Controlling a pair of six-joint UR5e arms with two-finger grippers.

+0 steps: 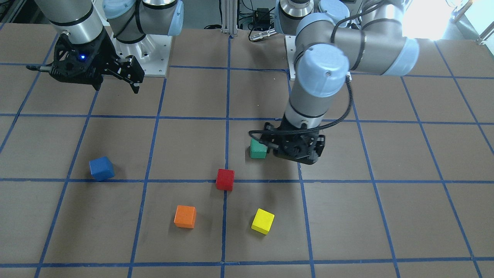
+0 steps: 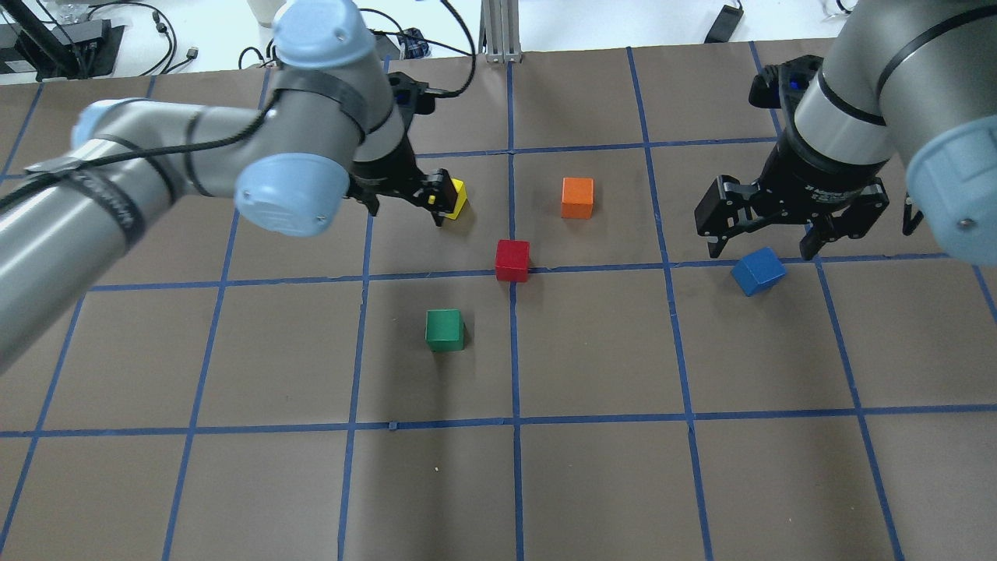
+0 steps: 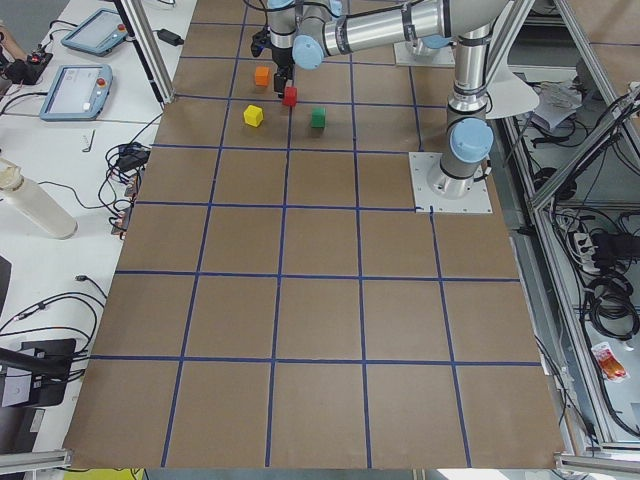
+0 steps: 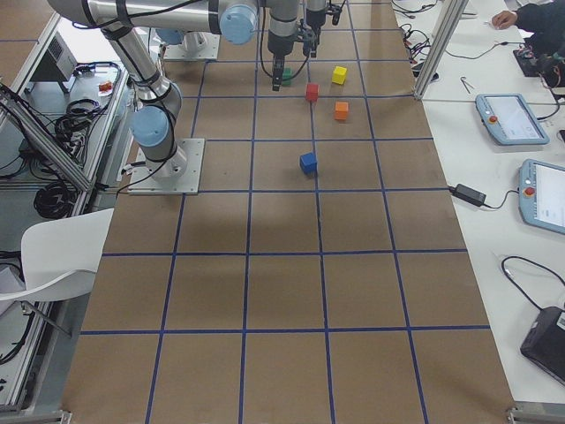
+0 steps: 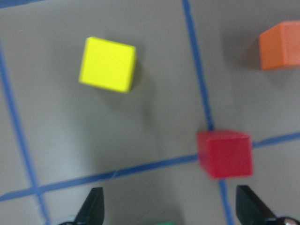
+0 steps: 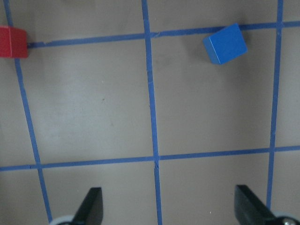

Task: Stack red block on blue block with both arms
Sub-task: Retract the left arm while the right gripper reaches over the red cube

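Note:
The red block (image 1: 225, 179) lies on the brown table near the middle, on a blue tape line; it also shows in the overhead view (image 2: 512, 259) and the left wrist view (image 5: 225, 153). The blue block (image 1: 102, 168) lies apart from it, on the robot's right (image 2: 758, 271) (image 6: 225, 44). My left gripper (image 5: 171, 211) is open and empty and hangs above the table beside the green block, short of the red block. My right gripper (image 2: 767, 238) is open and empty, raised just behind the blue block.
A green block (image 2: 445, 329), an orange block (image 2: 577, 197) and a yellow block (image 1: 263, 221) lie around the red one. The yellow block is partly hidden by the left gripper in the overhead view. Blue tape lines grid the table (image 2: 607, 467).

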